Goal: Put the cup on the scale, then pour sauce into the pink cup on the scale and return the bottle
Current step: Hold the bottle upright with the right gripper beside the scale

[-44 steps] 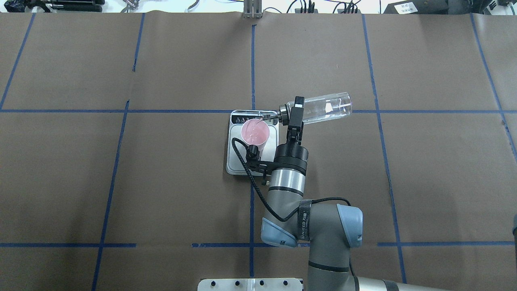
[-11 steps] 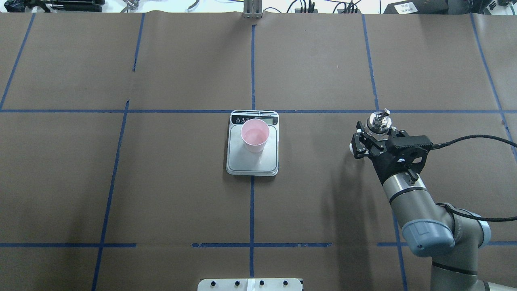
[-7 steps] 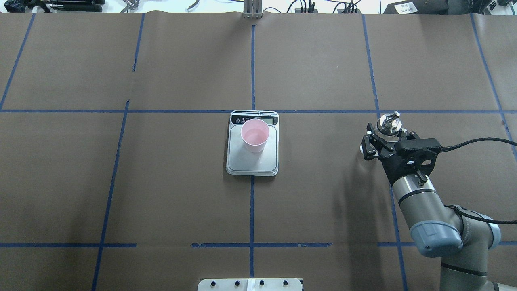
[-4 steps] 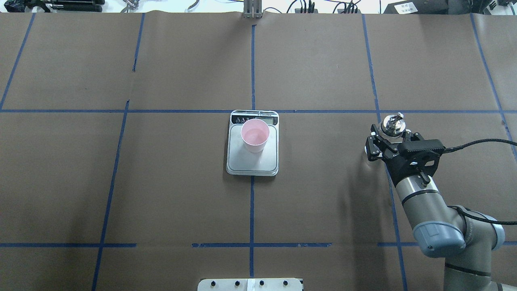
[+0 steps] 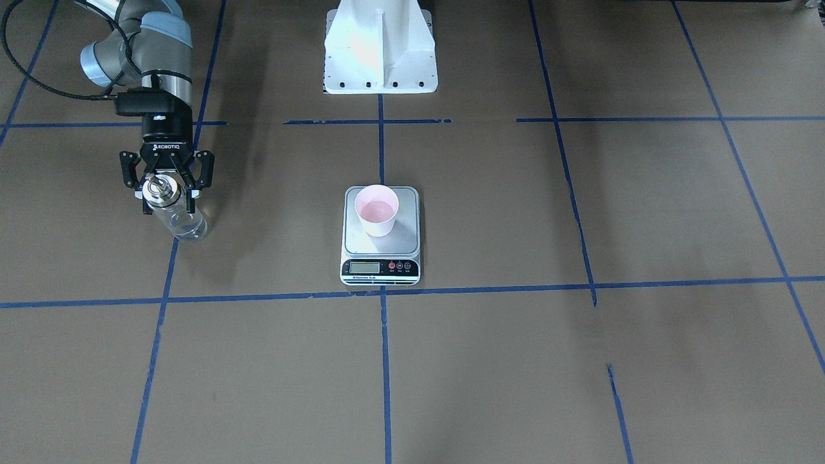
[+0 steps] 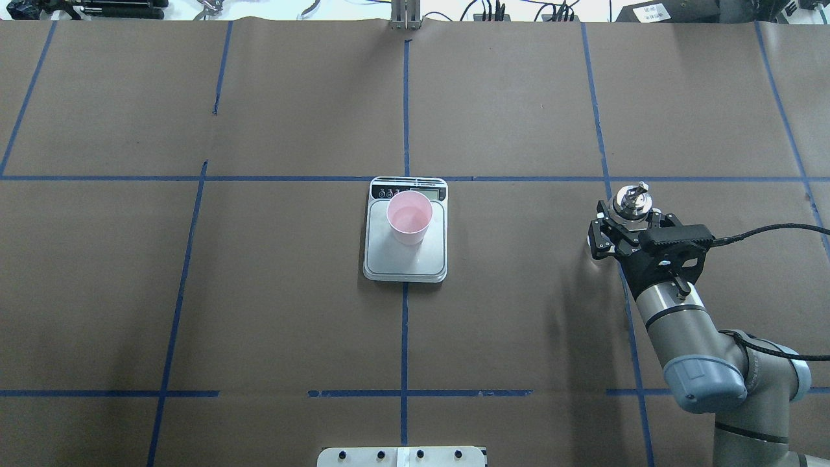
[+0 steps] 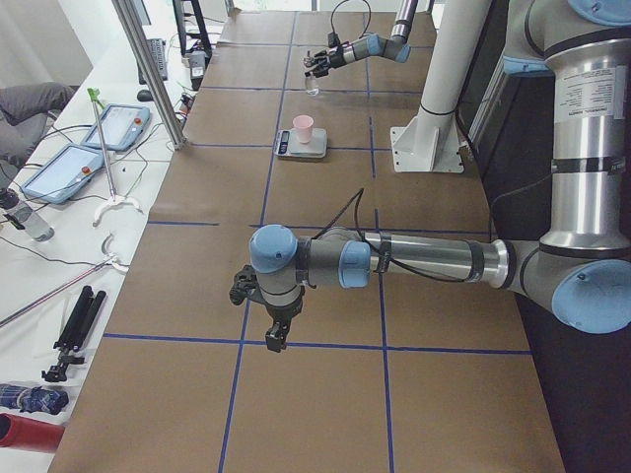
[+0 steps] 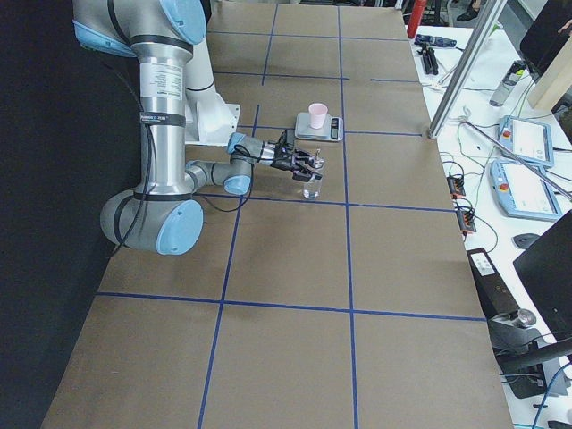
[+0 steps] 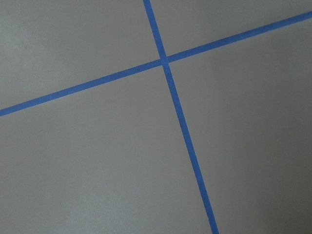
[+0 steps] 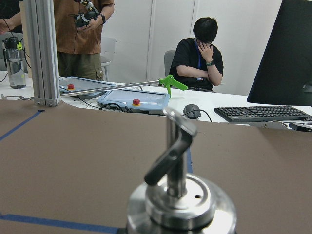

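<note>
Over on the robot's right side of the table [image 5: 580,361], well apart from the scale [image 5: 407,240], the bottle [image 5: 185,225] is standing upright by a blue tape line. The right gripper [image 5: 169,209] is reaching in from the robot's side, its fingers [image 5: 191,201] sitting on either side of the glass just under the shoulder. They appear to be pinching it, though contact is hard to confirm. The left gripper [image 7: 268,323] is hanging low over bare paper, far from everything; whether it is spread or pressed together I cannot tell.

Being glass, the bottle is likely handling as stiff, smooth and breakable. It is looking nearly empty, so it is probably light and a little top-heavy under its metal pourer cap [image 10: 181,204]. The straight cylindrical body is offering the safest hold — not the thin spout.

On the scale's platform the cup [image 5: 377,211] is sitting upright. It is looking like thin, light plastic that would tip easily.

White lettering on the right gripper's black body is reading "ROBOTIQ". The scale's display and button marks are too small to read.
</note>
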Motion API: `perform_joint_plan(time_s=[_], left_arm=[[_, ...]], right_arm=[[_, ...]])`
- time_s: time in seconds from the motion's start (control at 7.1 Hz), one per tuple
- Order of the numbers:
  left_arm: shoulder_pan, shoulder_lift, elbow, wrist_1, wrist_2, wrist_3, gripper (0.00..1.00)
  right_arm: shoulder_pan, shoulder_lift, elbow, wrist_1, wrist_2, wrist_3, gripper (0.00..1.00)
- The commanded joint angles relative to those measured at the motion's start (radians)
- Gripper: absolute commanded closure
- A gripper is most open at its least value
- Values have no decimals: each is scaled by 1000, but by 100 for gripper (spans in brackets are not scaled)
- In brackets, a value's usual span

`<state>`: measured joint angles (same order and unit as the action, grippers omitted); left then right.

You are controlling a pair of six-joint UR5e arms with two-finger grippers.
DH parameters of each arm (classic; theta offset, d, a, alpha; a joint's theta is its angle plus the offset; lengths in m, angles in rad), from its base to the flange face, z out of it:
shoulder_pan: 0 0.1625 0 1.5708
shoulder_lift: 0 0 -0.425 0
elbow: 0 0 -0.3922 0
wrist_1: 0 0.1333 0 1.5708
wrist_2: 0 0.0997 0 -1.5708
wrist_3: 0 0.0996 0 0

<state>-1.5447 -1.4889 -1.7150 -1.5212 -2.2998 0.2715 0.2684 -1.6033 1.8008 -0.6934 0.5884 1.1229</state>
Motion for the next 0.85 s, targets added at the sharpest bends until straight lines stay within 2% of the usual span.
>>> perform_joint_plan(time_s=[0.0,0.28,0.7], left_arm=[[0,-1,0,-1,0,0,0],[0,-1,0,-1,2,0,0],[0,-1,0,-1,2,0,0]], right_arm=[[0,0,-14,0,2,0,67],[0,2,-14,2,2,0,0],[-2,3,-14,2,1,2,0]])
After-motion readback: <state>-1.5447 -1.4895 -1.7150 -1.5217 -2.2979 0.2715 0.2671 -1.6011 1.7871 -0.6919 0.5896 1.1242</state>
